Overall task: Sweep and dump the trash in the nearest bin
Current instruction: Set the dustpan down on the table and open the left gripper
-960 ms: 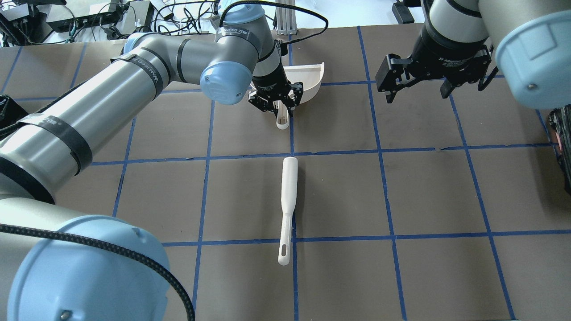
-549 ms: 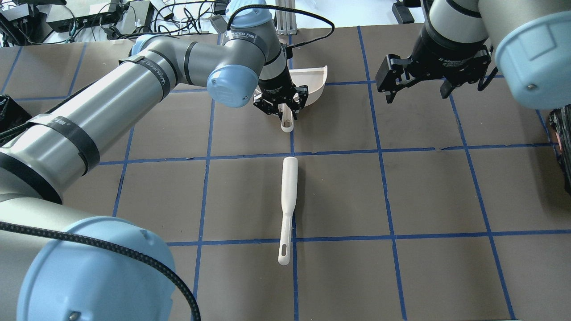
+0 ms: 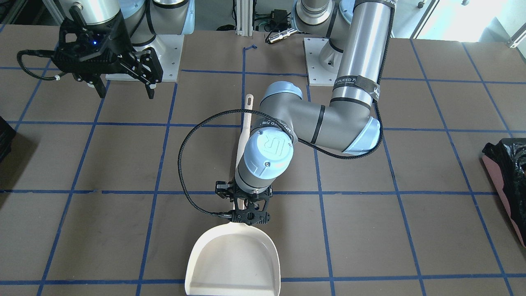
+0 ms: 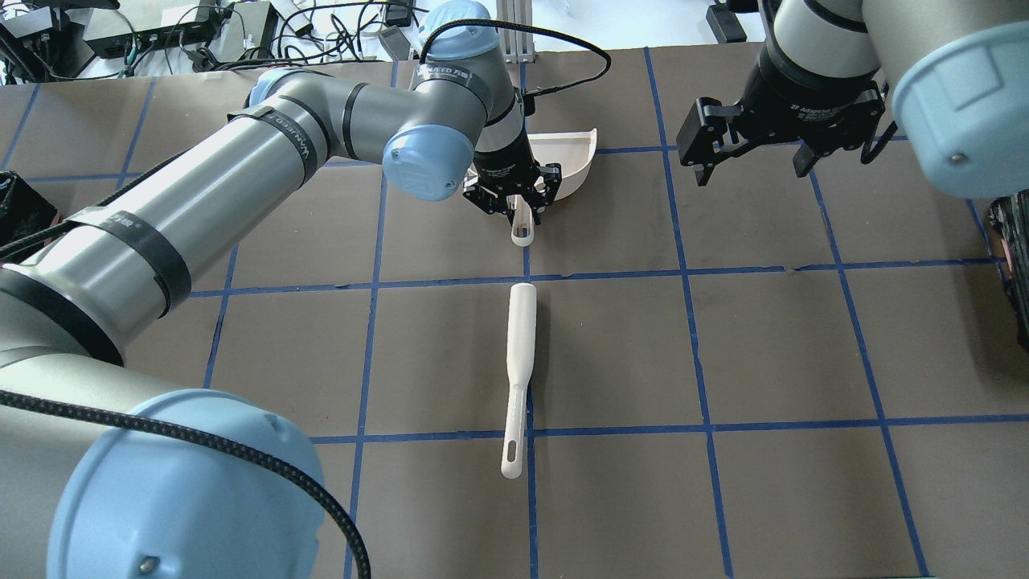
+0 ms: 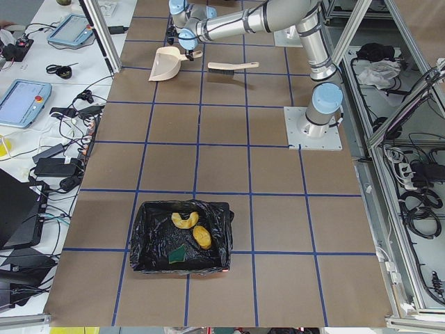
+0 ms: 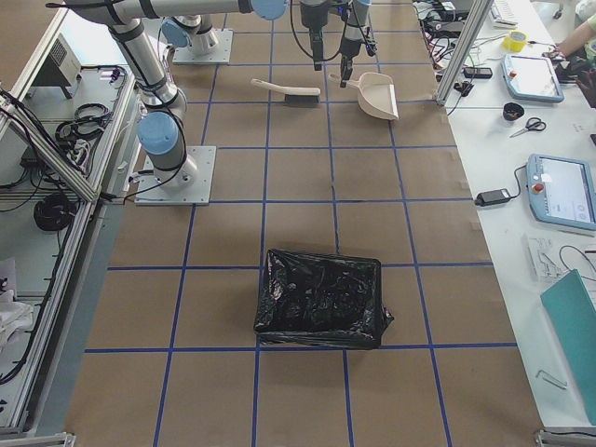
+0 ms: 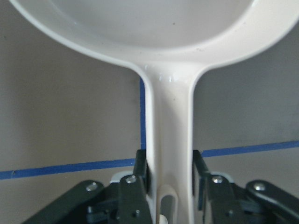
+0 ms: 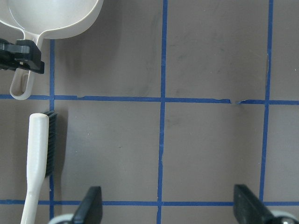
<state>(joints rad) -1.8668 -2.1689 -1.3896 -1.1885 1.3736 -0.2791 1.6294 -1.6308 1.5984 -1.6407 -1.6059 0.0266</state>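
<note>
Empty dustpan (image 3: 234, 263) pinched by its handle, trash (image 5: 201, 236) already in the bin (image 5: 142, 240)
The left gripper (image 7: 169, 161) is clamped on the thin handle about midway along, so the wide pan may twist or slip in a quick swing and clip the brush (image 4: 521, 354) lying just beside it; the right gripper (image 3: 125, 91) hangs spread and empty, well apart
</note>
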